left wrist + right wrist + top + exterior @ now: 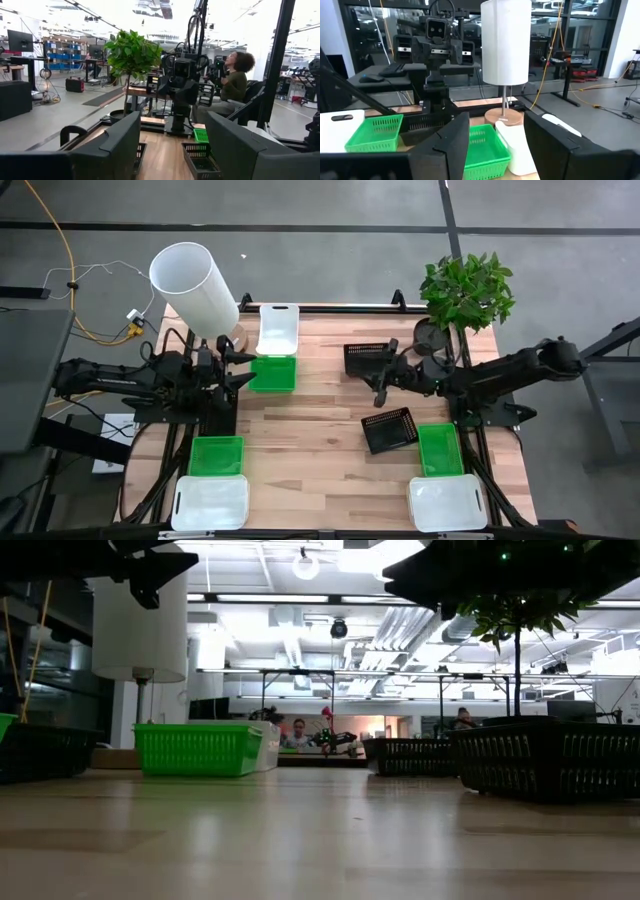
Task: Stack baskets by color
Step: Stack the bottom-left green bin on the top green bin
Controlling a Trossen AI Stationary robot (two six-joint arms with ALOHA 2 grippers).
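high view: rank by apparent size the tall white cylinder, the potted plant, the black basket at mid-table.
1. Tall white cylinder and potted plant: too close to rank, and both stand taller, so nearer the camera.
2. Black basket at mid-table: clearly smallest.

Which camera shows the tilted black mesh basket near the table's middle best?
The high view: the tilted black mesh basket shows whole, apart from the others. The low view gives one side; the left wrist view a corner; the right wrist view nothing.

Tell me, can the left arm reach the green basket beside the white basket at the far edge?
Probably yes. The left gripper is open and raised right beside that green basket, and nothing lies between them. The white basket behind touches it but does not cover it.
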